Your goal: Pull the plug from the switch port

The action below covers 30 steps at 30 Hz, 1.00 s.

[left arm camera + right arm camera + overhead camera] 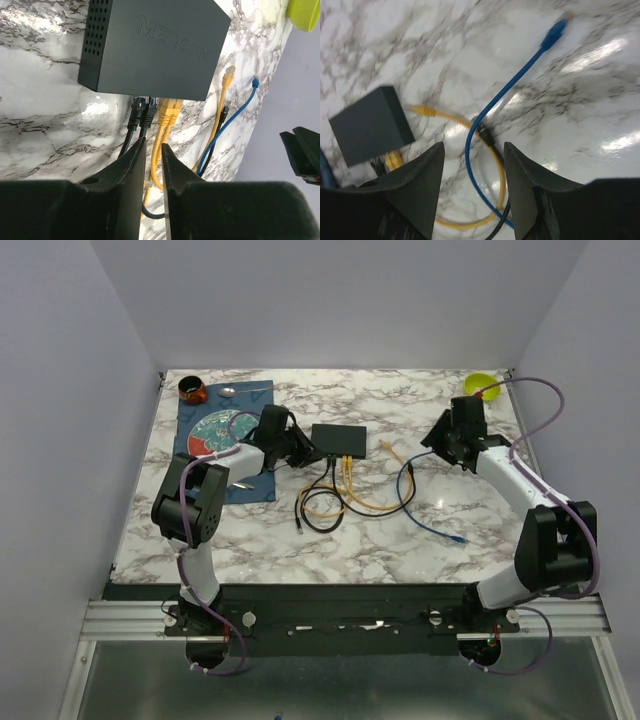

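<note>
The matte-black switch (338,440) lies mid-table and fills the top of the left wrist view (150,45). Two black plugs (141,108) and two yellow plugs (170,106) sit in its near edge. My left gripper (303,452) hovers by the switch's left near corner. Its jaws (153,145) stand a narrow gap apart with nothing between them, above the black and yellow cables. My right gripper (438,443) is open and empty to the right of the switch, over a blue cable (490,107) and a loose yellow plug (422,110). The switch also shows in the right wrist view (370,125).
Loops of yellow and black cable (320,508) trail toward the near edge, and the blue cable's loose end (457,538) lies at the right. A blue mat (250,485) with a patterned plate (213,430), a brown cup (193,391) and a spoon (235,391) is at the back left. A green bowl (482,385) is at the back right.
</note>
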Available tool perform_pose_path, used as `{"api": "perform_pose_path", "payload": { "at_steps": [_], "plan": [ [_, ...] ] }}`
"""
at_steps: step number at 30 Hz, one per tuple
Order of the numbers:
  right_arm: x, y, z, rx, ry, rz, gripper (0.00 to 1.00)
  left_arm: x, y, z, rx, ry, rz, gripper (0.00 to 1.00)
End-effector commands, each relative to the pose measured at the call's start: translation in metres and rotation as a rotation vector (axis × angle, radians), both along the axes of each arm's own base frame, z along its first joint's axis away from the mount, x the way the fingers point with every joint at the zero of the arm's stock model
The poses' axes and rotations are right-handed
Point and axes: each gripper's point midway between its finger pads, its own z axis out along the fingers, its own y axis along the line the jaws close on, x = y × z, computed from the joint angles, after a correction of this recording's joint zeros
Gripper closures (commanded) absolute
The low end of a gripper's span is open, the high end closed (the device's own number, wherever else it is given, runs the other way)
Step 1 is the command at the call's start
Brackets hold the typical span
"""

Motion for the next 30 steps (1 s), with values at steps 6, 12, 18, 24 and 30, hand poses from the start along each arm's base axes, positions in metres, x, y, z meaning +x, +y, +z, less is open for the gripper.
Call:
{"api": "perform_pose_path", "payload": {
  "at_steps": [6, 12, 18, 24, 30],
  "plan": [
    [-0.013, 0.082, -0.049, -0.053, 0.155, 0.34, 0.39, -0.019, 0.029, 0.001, 0.123, 0.015, 0.066, 0.33],
    [-0.019, 0.082, -0.068, -0.1, 0.202, 0.365, 0.34, -0.024, 0.026, 0.004, 0.11, 0.018, 0.055, 0.01],
    [-0.029, 0.094, -0.085, -0.085, 0.237, 0.406, 0.39, -0.029, 0.016, 0.007, 0.098, 0.006, 0.018, 0.06],
    [-0.036, 0.114, -0.108, -0.074, 0.294, 0.458, 0.58, -0.038, 0.016, 0.001, 0.113, 0.017, 0.018, 0.09],
    [-0.033, 0.114, -0.107, -0.082, 0.29, 0.449, 0.89, -0.043, 0.019, 0.0, 0.119, 0.021, 0.02, 0.1]
  ]
}}
